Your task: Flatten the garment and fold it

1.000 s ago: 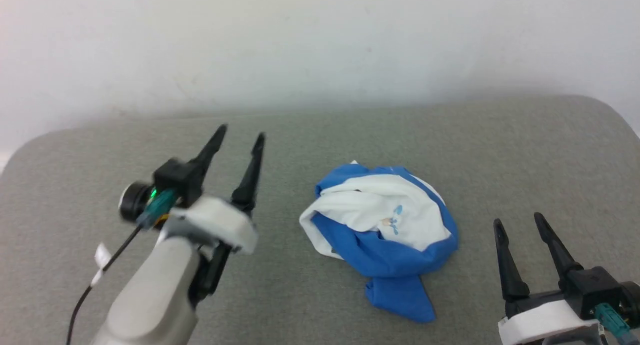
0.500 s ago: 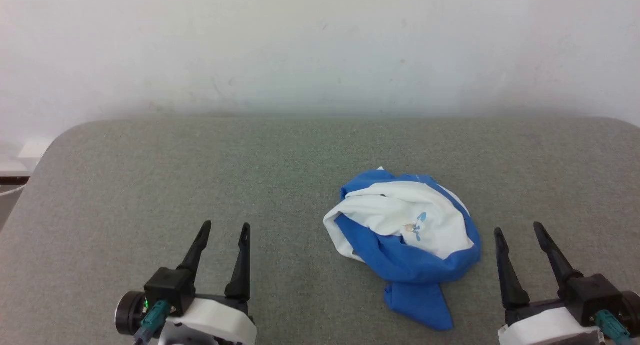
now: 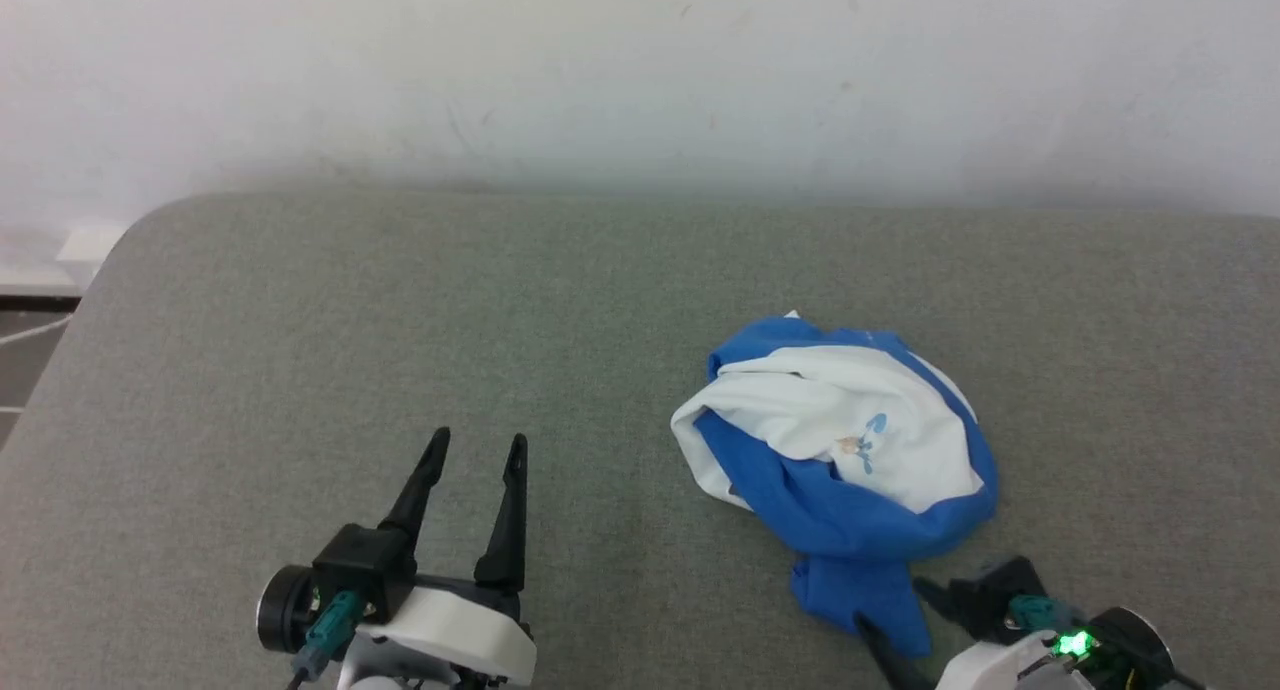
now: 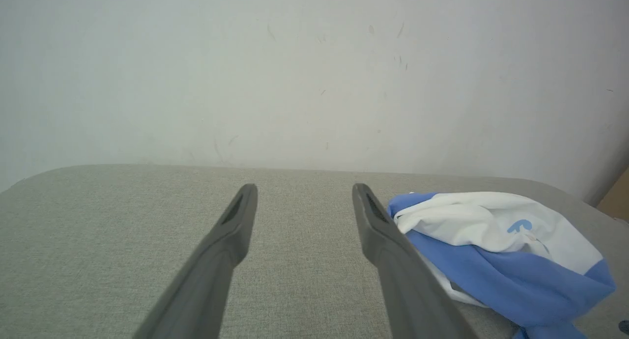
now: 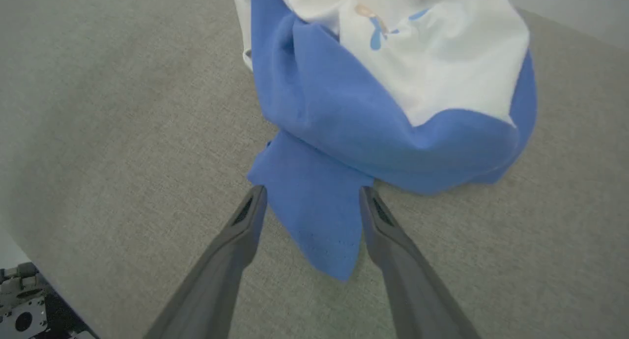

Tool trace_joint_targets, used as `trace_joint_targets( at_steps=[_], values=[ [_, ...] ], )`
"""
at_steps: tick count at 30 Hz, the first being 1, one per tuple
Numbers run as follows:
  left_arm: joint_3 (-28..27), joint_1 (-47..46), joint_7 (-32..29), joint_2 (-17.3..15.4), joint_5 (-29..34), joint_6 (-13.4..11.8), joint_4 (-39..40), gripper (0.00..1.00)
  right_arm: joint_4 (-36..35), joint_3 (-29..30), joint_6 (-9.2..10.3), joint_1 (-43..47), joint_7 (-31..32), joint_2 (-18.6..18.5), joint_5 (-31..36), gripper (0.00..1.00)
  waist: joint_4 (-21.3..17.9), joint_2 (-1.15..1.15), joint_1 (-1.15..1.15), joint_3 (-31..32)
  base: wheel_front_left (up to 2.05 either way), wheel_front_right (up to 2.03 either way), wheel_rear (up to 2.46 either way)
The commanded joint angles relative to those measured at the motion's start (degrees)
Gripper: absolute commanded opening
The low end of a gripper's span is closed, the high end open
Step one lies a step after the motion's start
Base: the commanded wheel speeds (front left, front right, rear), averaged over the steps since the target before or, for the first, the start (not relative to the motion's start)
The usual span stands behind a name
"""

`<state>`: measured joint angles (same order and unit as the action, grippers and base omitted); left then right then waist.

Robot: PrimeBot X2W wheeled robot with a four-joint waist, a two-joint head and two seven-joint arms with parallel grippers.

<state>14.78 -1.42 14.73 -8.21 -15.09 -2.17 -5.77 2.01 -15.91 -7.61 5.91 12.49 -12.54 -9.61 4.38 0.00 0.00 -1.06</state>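
Garment [image 3: 850, 440], crumpled (right hand [image 5: 313, 190] spread beside)

A soft white T-shirt with royal-blue sleeves [image 3: 850, 440] lies crumpled in a rounded heap before me, toward my right. One blue flap trails toward me across the grey fabric surface [image 3: 300, 370].

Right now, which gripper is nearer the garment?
Right. The right gripper, jaws open, brackets the near blue flap of the garment; the left gripper stands open, well off to the garment's left.
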Motion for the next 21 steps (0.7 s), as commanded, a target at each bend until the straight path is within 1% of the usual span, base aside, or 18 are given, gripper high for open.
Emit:
trace_joint_targets(
  at_steps=[1,4,7,12,16,17,18,19,21],
  values=[
    [-0.53,-0.96,0.27,0.85,0.84,0.77,-0.36,1.0,-2.08,-2.45,0.12,-1.16,5.65,-2.79,-3.98,1.0,1.16,0.0,0.0,-1.69,0.0,0.0,0.0],
    [-0.81,-1.57,0.27,1.86,1.52,1.65,-0.98,1.0,-3.39,-5.31,0.12,-3.77,12.81,-6.16,-7.52,1.0,2.45,0.0,0.0,-2.99,0.0,0.0,0.0],
    [-1.27,-2.49,0.27,2.75,2.02,2.4,-1.41,1.0,-2.41,-6.89,0.12,-6.5,16.86,-7.95,-8.23,1.0,3.99,0.0,0.0,-4.23,0.0,0.0,0.0],
    [-2.14,-3.63,0.27,3.75,2.79,3.45,-1.9,1.0,2.31,-9.12,0.12,-9.82,19.74,-8.61,-8.0,1.0,5.92,0.0,0.0,-6.19,0.0,0.0,0.0],
    [-2.74,-3.97,0.27,4.17,3.23,3.86,-2.08,1.0,5.59,-10.1,0.12,-10.92,20.42,-8.65,-7.35,1.0,6.23,0.0,0.0,-6.79,0.0,0.0,0.0],
    [-2.96,-3.97,0.27,4.29,3.36,3.95,-2.11,1.0,6.59,-10.19,0.12,-11.08,20.43,-8.62,-7.16,0.66,6.18,0.0,0.0,-6.87,0.0,0.0,0.0],
    [-3.24,-3.93,0.27,4.39,3.46,3.99,-2.16,1.0,7.38,-10.17,0.12,-11.18,20.29,-8.52,-7.04,0.07,5.99,0.0,0.0,-6.89,0.0,0.0,0.0],
    [-3.53,-3.85,0.27,4.49,3.48,4.04,-2.26,1.0,8.0,-10.08,0.12,-11.21,20.09,-8.42,-7.02,0.0,5.62,0.0,0.0,-6.84,0.0,0.0,0.0],
    [-3.97,-3.66,0.27,4.66,3.52,4.28,-2.52,1.0,8.73,-9.75,0.12,-11.09,19.45,-8.45,-7.24,0.0,4.61,0.0,0.0,-6.5,0.0,0.0,0.0]
  ],
)
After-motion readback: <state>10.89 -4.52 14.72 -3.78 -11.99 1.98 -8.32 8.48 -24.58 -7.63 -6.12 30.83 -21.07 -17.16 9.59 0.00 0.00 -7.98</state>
